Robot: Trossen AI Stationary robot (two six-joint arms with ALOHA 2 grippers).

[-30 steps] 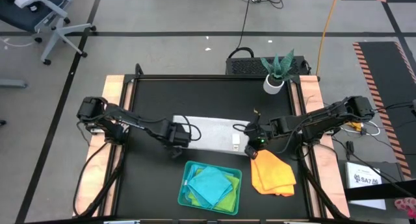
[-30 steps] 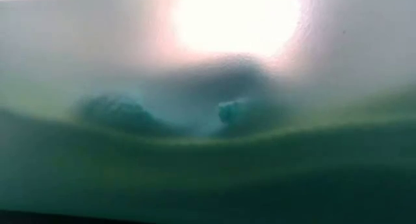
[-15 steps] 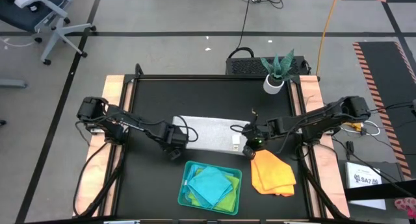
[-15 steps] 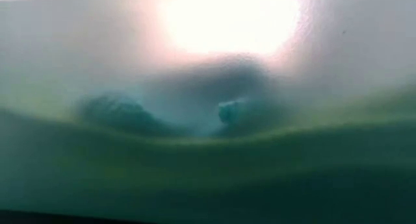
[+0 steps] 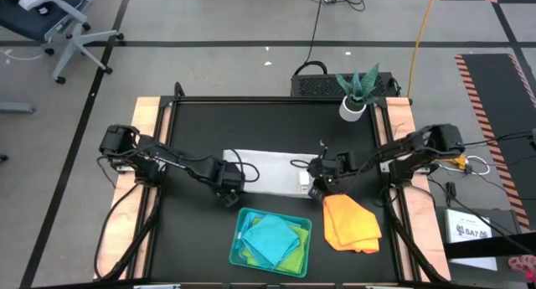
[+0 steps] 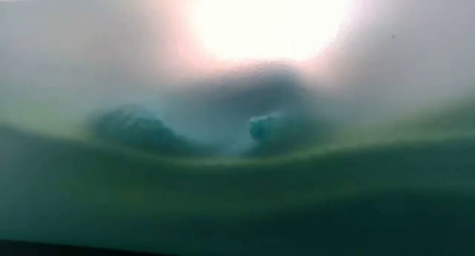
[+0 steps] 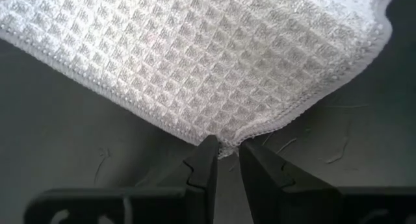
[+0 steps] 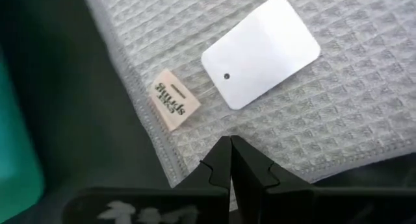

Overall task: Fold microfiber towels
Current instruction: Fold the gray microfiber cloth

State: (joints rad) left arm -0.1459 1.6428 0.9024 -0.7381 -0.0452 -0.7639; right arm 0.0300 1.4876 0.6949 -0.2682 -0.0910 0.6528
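Left gripper [image 7: 224, 160] first: its jaws are slightly open around a hemmed corner of the pale grey-white towel [image 5: 268, 171], the stitched edge tucked right between the two dark fingers [image 7: 203, 169]. Over at the other end, the right gripper [image 8: 230, 160] has its jaws pressed together, empty, just over that same towel, close to its edge, just beside a white hang tag [image 8: 260, 50] and a small beige label [image 8: 173, 106].

Seen from above, the towel lies as a long strip across the middle of the black counter [image 5: 201, 126], with the left gripper [image 5: 228, 188] at its left end and the right gripper [image 5: 316, 182] at its right end. Bare counter stretches behind the strip up to the potted plant [image 5: 356, 92] at the back edge.

In front it's tighter: the teal tray [image 5: 237, 241] sits just ahead of the strip, holding a turquoise towel [image 5: 272, 237] on top of a lime green towel [image 5: 291, 257]. The yellow-orange towel [image 5: 352, 224] lies beside the tray to its right, just ahead of the right gripper. The low view is blocked by blurred green and tells nothing.
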